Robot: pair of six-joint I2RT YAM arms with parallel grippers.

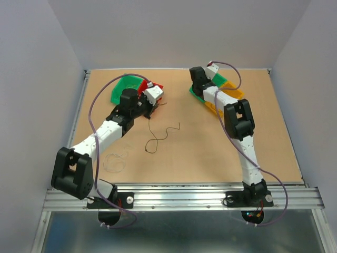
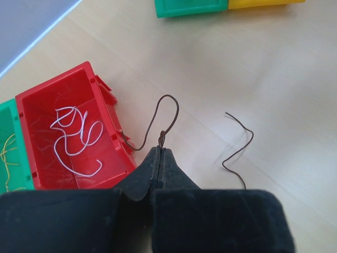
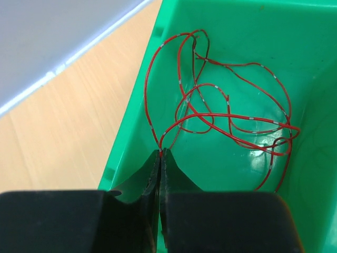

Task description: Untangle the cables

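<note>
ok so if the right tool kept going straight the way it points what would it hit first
Most likely the red cables it pinches: the right tool points into the green bin, the tangle lying just ahead. Past that, the bin's floor, though depth is unclear.

Tan board table (image 1: 210, 158). Red bin (image 2: 42, 100) sits on it, with a green bin (image 1: 120, 90) touching its left side. Well apart to the right of the red bin: second green bin (image 2: 189, 6) and yellow bin (image 2: 263, 2), adjoining. Nearward of the red bin: loose brown wire (image 1: 163, 134). Farther near-left: faint whitish strands (image 1: 116, 161).
</note>
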